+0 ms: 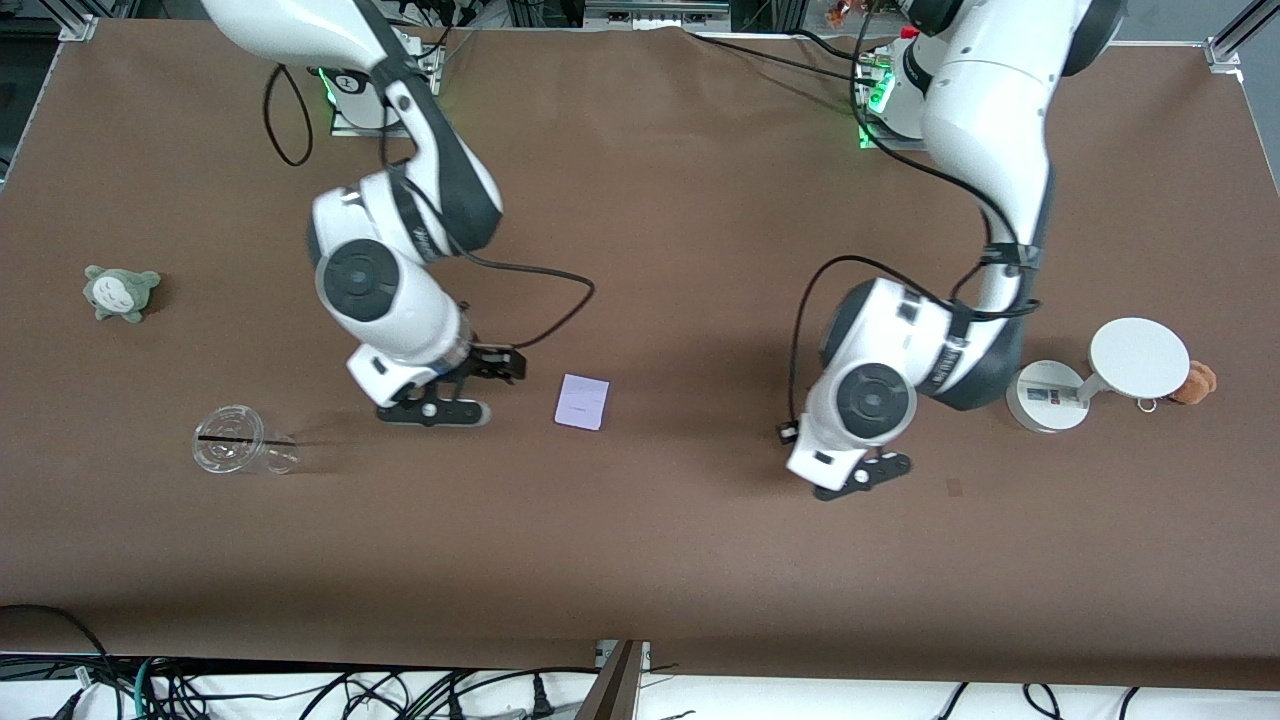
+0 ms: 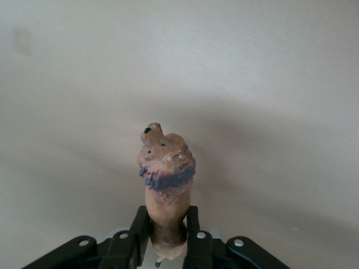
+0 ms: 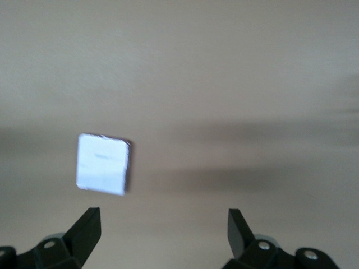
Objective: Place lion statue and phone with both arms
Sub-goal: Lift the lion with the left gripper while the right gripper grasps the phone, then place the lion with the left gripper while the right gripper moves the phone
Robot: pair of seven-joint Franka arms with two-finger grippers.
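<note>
Phone (image 1: 582, 402) flat on the brown table (image 1: 700, 560), near the middle, just beside the right gripper (image 1: 440, 410) toward the left arm's end. Right gripper high over the table between the clear cup (image 1: 238, 443) and the phone, fingers (image 3: 84, 231) spread wide, nothing between them. In the right wrist view, phone (image 3: 103, 163) ahead of the open fingers, off toward one fingertip rather than centred in the gap, clear of both.

Lion statue (image 2: 165, 185) clamped in the left gripper (image 2: 166, 235), fingers (image 2: 193, 232) narrow against its body, maned head sticking out past the fingertips. Left gripper (image 1: 862, 478) low over bare table, toward the left arm's end, well apart from the phone; statue itself not visible in the front view.

White round-topped stand (image 1: 1095, 380) near the left arm's end of the table, small brown plush toy (image 1: 1195, 382) touching its edge. Grey-green plush toy (image 1: 120, 291) near the right arm's end, farther from the front camera than the cup.
</note>
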